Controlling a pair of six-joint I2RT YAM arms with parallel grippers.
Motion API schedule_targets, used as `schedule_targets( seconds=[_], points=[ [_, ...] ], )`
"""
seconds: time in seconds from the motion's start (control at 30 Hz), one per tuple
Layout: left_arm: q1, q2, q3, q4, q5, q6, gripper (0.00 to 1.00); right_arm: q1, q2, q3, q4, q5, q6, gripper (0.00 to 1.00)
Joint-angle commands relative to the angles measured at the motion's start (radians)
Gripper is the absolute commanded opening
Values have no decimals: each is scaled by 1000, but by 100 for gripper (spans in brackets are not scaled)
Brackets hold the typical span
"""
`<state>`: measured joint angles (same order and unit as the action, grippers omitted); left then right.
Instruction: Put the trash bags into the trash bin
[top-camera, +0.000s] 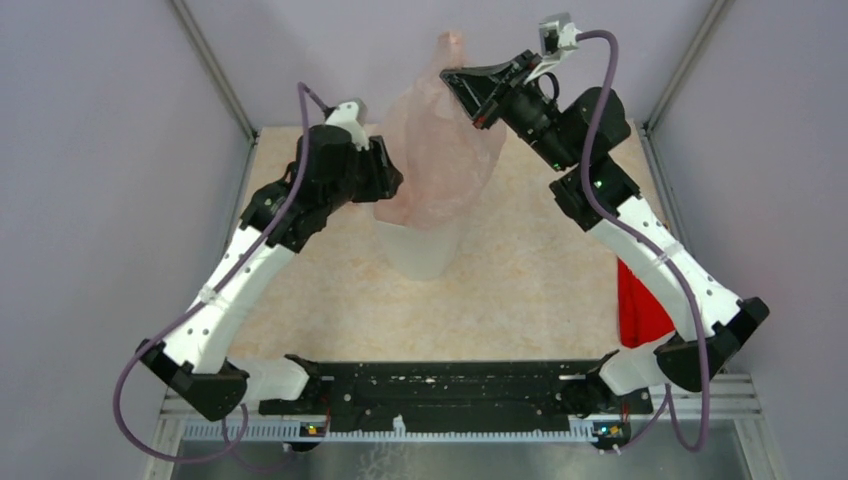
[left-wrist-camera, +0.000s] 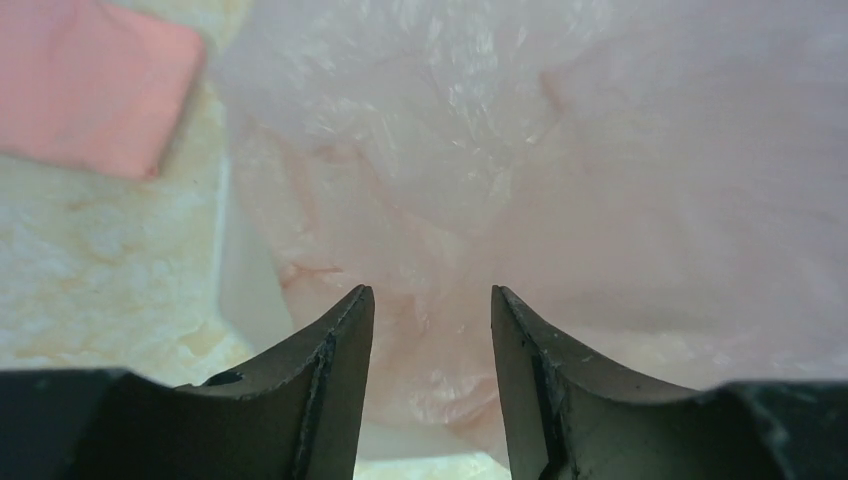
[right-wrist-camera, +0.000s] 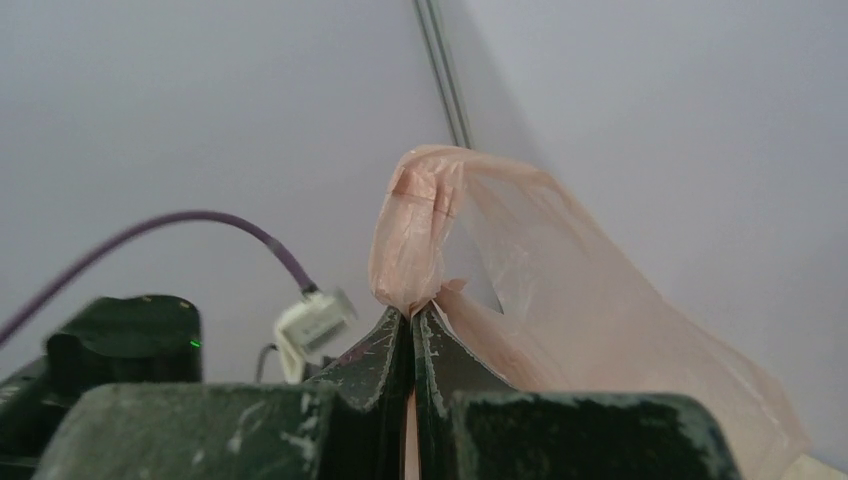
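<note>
Holding the bag (top-camera: 440, 150) up high, the right gripper (right-wrist-camera: 412, 312) has its fingers pinched shut on the top loop. The bag hangs over the bin (top-camera: 420, 252), far centre. The left gripper (left-wrist-camera: 430, 300) sits open against the bag's left side.

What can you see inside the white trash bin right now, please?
Only the pale pink trash bag, pinched at its top by the right gripper, shows there, draping over the mouth of the trash bin. It covers the opening, so the interior cannot be seen.
</note>
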<state>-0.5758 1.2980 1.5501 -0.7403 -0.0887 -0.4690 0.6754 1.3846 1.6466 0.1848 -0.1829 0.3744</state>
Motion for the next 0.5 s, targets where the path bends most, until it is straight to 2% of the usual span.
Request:
schedule_targets(
  seconds=[0.0,0.13,0.23,0.47],
  points=[
    [-3,-106,57,-14,-132,27,54,-5,35,73,29,-75,25,0],
    [-1,-158,58,3,-239,36,55,-6,33,46,68,-147,64,0],
    [23,-115,131,3,-280,53,59,-6,11,11,112,-222,113,0],
    [256,60,283,64,-15,22,59,-6,-75,-86,167,-279,172,0]
  ],
)
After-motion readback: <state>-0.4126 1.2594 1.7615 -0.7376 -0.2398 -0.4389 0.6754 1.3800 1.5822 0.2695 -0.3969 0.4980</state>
